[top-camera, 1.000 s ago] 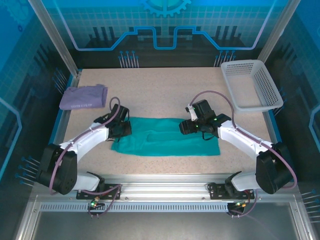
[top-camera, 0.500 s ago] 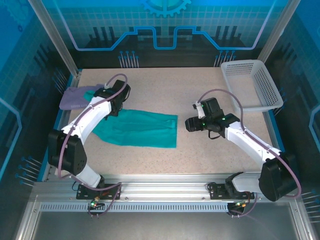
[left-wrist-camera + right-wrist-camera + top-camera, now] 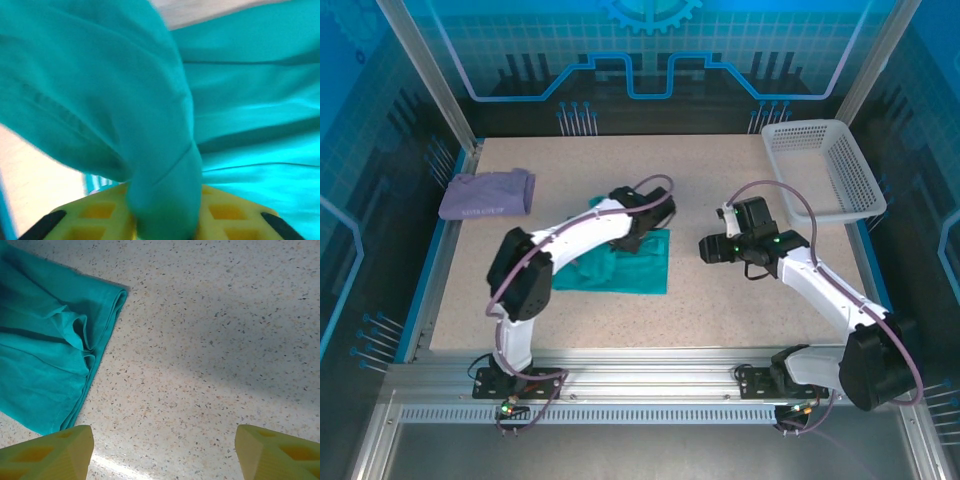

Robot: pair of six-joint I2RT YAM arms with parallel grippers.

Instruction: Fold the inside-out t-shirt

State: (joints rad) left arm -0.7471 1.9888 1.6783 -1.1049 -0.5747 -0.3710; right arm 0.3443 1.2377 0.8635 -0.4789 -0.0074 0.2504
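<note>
The inside-out t-shirt (image 3: pixel 620 268) is teal-green and lies folded into a short bundle at the middle of the table. My left gripper (image 3: pixel 655 222) reaches over its far right corner. In the left wrist view a wad of the t-shirt (image 3: pixel 240 100) fills the gap between the yellow fingers (image 3: pixel 90 217), but the left gripper (image 3: pixel 165 215) is opening to let go of the cloth. My right gripper (image 3: pixel 705 248) hovers to the right of the shirt, open. Its yellow fingertips (image 3: pixel 55 452) stand wide apart over bare table, with the t-shirt's folded edge (image 3: pixel 40 365) at the left of the right wrist view.
A lavender folded garment (image 3: pixel 487 194) lies at the far left of the table. A white mesh basket (image 3: pixel 825 170) stands at the far right corner. Speckled tabletop (image 3: pixel 740 310) stretches in front of and right of the shirt.
My left arm swung from the far left across to the centre, carrying the shirt's left end over onto its right half. The right gripper drifted slightly right.
</note>
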